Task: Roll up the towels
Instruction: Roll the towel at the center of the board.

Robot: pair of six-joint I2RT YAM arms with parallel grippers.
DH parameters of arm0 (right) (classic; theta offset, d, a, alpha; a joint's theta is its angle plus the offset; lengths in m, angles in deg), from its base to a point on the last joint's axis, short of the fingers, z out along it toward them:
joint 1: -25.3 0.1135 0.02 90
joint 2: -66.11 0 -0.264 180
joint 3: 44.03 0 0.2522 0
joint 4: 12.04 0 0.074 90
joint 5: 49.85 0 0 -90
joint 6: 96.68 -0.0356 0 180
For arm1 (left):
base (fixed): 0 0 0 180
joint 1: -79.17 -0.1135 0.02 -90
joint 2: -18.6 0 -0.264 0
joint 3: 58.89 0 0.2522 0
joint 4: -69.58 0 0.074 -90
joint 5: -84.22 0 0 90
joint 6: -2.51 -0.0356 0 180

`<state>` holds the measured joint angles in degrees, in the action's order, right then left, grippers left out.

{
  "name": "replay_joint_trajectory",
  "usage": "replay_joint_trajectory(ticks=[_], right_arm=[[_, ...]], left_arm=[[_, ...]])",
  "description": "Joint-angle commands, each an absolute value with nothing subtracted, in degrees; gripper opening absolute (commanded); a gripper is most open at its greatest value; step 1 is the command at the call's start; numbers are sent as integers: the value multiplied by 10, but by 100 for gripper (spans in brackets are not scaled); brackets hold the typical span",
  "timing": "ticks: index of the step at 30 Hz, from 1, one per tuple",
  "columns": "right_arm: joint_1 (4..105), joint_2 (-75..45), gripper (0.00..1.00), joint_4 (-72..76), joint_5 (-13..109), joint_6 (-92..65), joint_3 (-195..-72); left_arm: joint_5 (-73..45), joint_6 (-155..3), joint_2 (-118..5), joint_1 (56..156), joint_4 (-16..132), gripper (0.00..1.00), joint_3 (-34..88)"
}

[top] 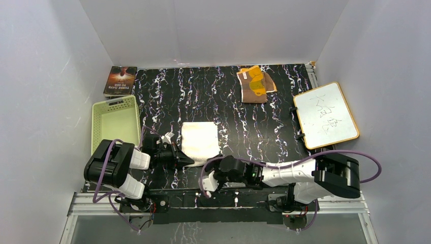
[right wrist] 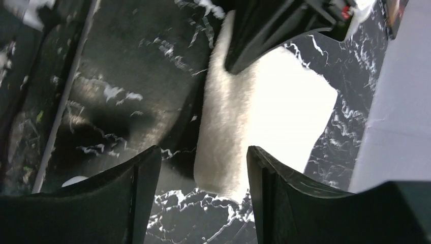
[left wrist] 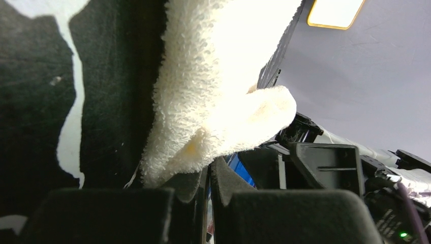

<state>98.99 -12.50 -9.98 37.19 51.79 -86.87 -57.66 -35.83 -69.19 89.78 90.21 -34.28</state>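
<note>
The cream-white towel (top: 200,138) lies folded on the black marbled table (top: 244,132), near the front edge. My left gripper (top: 186,161) is at its near left corner. In the left wrist view that gripper (left wrist: 209,165) is shut, the towel's fluffy corner (left wrist: 203,132) pinched at its tips and lifted into a curl. My right gripper (top: 212,172) sits low by the towel's near right corner. It (right wrist: 202,152) is open, with the towel's thick edge (right wrist: 223,132) just ahead between its fingers and not touched. The brown and yellow-orange towel (top: 255,84) lies folded at the far back.
A pale green basket (top: 116,122) stands at the left with a dark book (top: 121,80) behind it. A white board with a wooden frame (top: 325,116) lies at the right. Grey walls close in three sides.
</note>
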Motion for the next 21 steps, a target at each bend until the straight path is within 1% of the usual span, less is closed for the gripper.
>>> replay_joint_trajectory(ticks=[1, 4, 7, 10, 13, 15, 18, 21], right_arm=[[921, -76, 60, -205, 470, 354, -911], [805, -49, 64, -193, 612, 214, -950], [744, -76, 64, -131, 692, 144, -1007], [705, -144, 64, -31, 753, 108, -1081], [694, -186, 64, -10, 854, 61, -1117], [695, -220, 63, 38, 902, 51, -1144], [709, -231, 62, 104, 885, 93, -1157], [726, -215, 64, 112, 852, 128, -1130]], left_arm=[[-471, -395, -701, 901, 822, 0, -358], [-469, -397, -700, 901, 818, 0, -356], [-471, -399, -711, 901, 822, 0, -353], [-476, -397, -721, 901, 830, 0, -353], [-473, -397, -717, 900, 827, 0, -353], [-471, -400, -712, 901, 820, 0, -352], [-471, -400, -711, 901, 817, 0, -353], [-473, -399, -718, 901, 822, 0, -352]])
